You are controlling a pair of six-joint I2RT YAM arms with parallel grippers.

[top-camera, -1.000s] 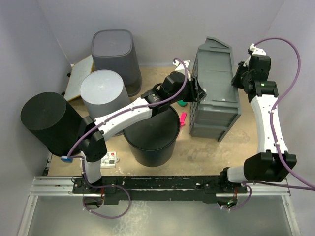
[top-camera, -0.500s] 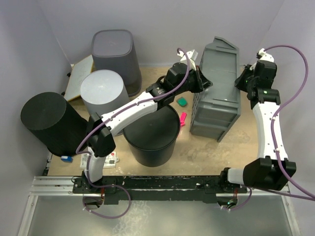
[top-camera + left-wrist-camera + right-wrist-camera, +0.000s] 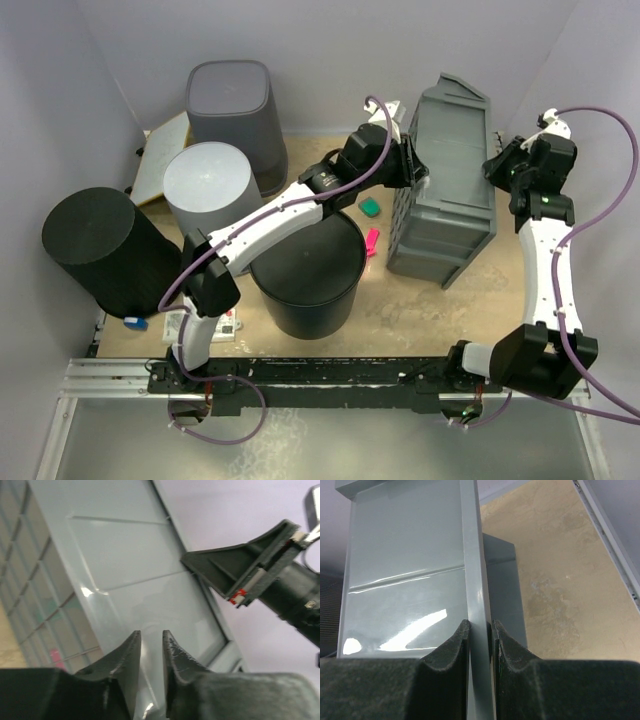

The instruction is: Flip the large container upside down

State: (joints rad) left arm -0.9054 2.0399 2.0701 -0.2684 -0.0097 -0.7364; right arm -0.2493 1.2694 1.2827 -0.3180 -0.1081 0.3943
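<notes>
Near edge: the black rail (image 3: 330,385) carrying both arms. Just past it on the L, a small white box (image 3: 226,322) w/ a red button lies flat on the bench (image 3: 430,305).

Next out, centre: black bucket (image 3: 305,280), upright, mouth up, w/ the L arm (image 3: 280,215) stretched across above its far rim. Off to the L a black cylinder (image 3: 95,245) at the bench edge, closed end toward the top cam. Behind that is a grey cylinder (image 3: 205,180), closed end up.

Between bucket and the task item are a pink bit (image 3: 372,240) and, a little further out, a green bit (image 3: 371,207). Both are on the bench, apart from each other, too small to ID.

The large container (image 3: 445,190) is R of centre. It is grey and tipped up, not lying flat: near end down on the bench, long smooth panel facing up, ribbed grid side turned toward the L arm. Which way its opening faces I can't say.

R claw (image 3: 479,630) is clenched on the container's R rim – R wrist cam shows the thin grey edge pinched tight between both fingers (image 3: 452,647), bare bench beyond. L claw (image 3: 151,645) sits at the opposite side, near the top. Its tips stand a narrow slit apart w/ the smooth panel right behind them. Can't tell whether they pinch anything or only rest against it.

Far L corner: dark grey bin (image 3: 230,100), closed face up, just behind the grey cylinder. A flat pale board (image 3: 165,160) lies beside it.
</notes>
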